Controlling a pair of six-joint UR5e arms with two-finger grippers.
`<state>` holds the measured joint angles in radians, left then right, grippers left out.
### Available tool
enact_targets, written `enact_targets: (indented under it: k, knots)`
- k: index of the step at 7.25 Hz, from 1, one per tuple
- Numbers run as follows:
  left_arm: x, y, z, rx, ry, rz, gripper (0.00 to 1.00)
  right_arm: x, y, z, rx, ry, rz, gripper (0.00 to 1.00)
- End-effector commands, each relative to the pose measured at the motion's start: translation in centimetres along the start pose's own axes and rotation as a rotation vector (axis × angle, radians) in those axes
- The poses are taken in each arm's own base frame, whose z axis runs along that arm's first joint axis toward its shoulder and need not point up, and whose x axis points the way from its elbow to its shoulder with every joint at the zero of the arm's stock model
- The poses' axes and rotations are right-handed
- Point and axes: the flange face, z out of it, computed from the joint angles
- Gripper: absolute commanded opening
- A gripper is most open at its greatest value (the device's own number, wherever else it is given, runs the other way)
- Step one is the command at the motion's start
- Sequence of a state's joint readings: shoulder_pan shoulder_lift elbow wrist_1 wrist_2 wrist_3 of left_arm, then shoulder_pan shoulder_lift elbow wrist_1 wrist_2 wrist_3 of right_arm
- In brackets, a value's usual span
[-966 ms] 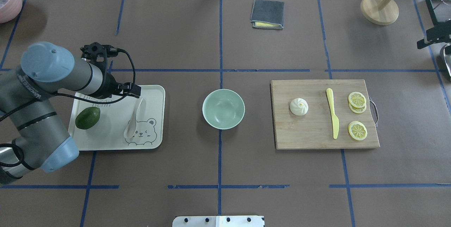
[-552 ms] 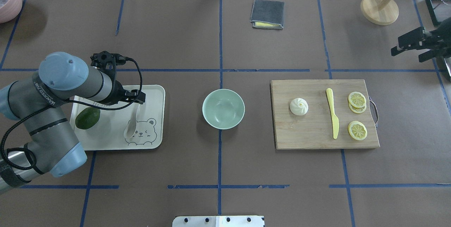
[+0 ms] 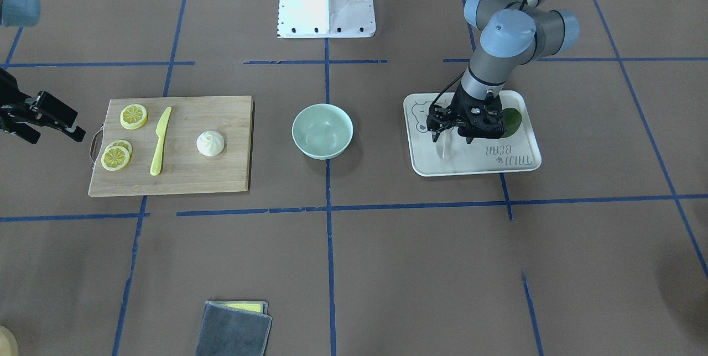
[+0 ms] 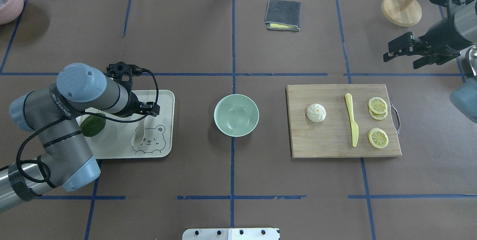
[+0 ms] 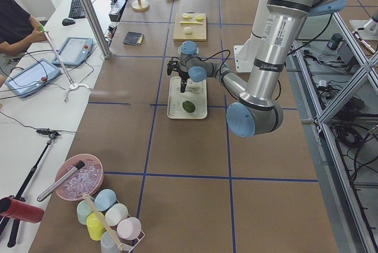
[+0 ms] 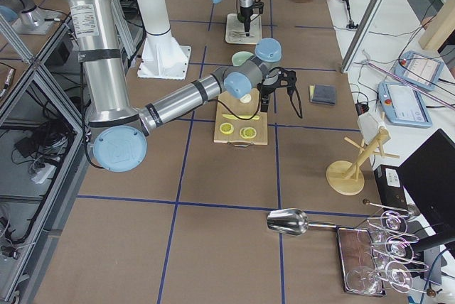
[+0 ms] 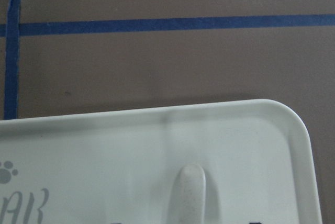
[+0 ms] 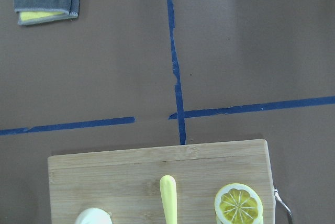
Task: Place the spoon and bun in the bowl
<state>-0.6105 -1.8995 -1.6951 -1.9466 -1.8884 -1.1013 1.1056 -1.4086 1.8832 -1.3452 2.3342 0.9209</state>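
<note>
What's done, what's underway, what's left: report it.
Done: nothing; the bowl is empty. In hand: left gripper, open, over the handle of the spoon on the tray. Left: both spoon and bun, which sits on the cutting board; right gripper open, away from it.

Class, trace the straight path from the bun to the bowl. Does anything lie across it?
Nothing visible does. Between the bun and the bowl lie only cutting board and table. The yellow knife and lemon slices sit on the bun's far side.

Left hand (image 3: 449,131) low, seemingly open; right hand (image 4: 401,58) open
</note>
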Motion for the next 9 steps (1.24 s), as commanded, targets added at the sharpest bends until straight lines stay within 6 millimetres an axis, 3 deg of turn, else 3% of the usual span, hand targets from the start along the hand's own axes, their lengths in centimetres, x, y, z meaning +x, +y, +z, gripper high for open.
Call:
enact_targets:
  k: [1,3,6,7,9]
  knots:
    - [0.1,0.1,0.3,-0.004,-0.002,0.001,0.7,-1.1,-0.1,0.0,0.001,-0.009,0.008,1.0]
    - [0.1,0.1,0.2,-0.005,-0.002,0.001,0.52,-1.2,0.0,0.1,0.0,-0.009,0.009,1.0]
    - [0.2,0.2,0.1,-0.009,-0.003,-0.002,0.07,-1.2,0.0,0.1,-0.002,-0.009,0.01,1.0]
    - [0.4,0.1,-0.7,-0.006,0.006,-0.001,0.0,-1.3,0.0,0.0,-0.001,-0.01,0.008,1.0]
    - [2.4,-0.2,-4.7,-0.017,-0.036,-0.01,0.0,-1.8,0.5,0.8,-0.014,-0.008,0.009,1.0]
